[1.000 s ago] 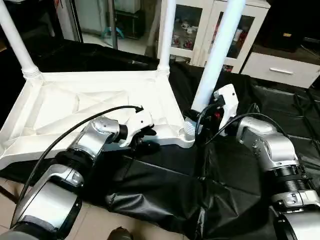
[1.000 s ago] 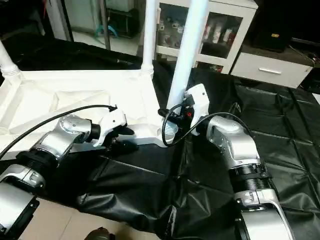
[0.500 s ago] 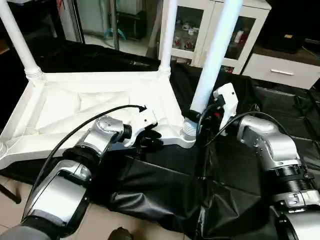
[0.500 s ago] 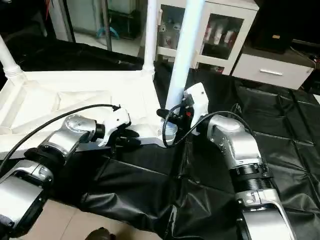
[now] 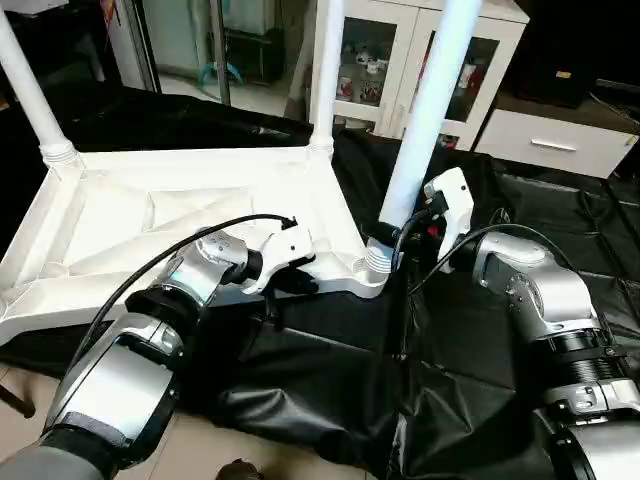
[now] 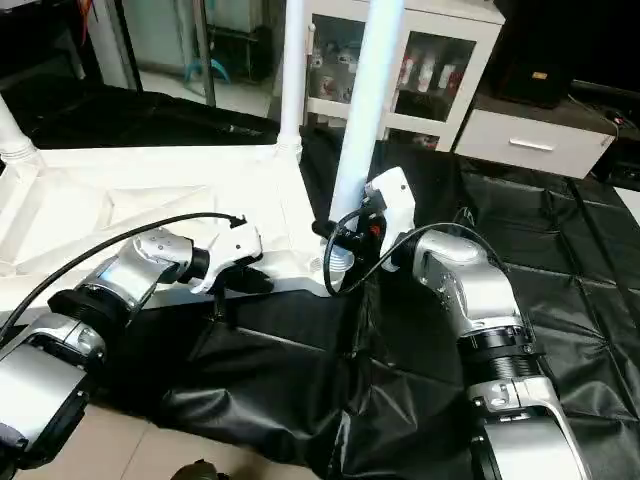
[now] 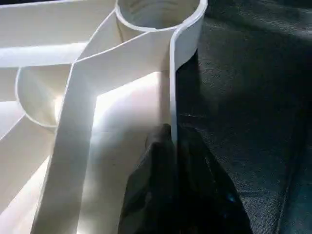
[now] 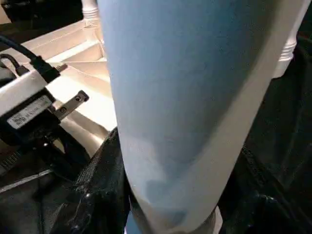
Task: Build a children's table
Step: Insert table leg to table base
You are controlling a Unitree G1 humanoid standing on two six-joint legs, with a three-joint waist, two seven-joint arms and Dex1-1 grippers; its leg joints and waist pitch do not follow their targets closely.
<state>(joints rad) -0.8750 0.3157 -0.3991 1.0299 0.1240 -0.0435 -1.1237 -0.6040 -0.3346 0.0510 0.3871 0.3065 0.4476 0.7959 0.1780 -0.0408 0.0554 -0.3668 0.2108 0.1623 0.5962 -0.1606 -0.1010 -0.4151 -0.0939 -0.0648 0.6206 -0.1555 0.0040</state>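
Now | left gripper (image 7: 173, 146) jaws pinch tabletop (image 5: 150, 215) rim | right gripper (image 5: 395, 235) jaws grip leg (image 5: 425, 110) | glass cabinet (image 5: 420, 60) behind

A wrinkled black cloth (image 5: 330, 380) covers the worktable from six o'clock out to three. At twelve o'clock stands a white cabinet (image 5: 400, 50) with glass doors and small items on its shelves. A white drawer unit (image 5: 560, 150) sits at two o'clock beside it.
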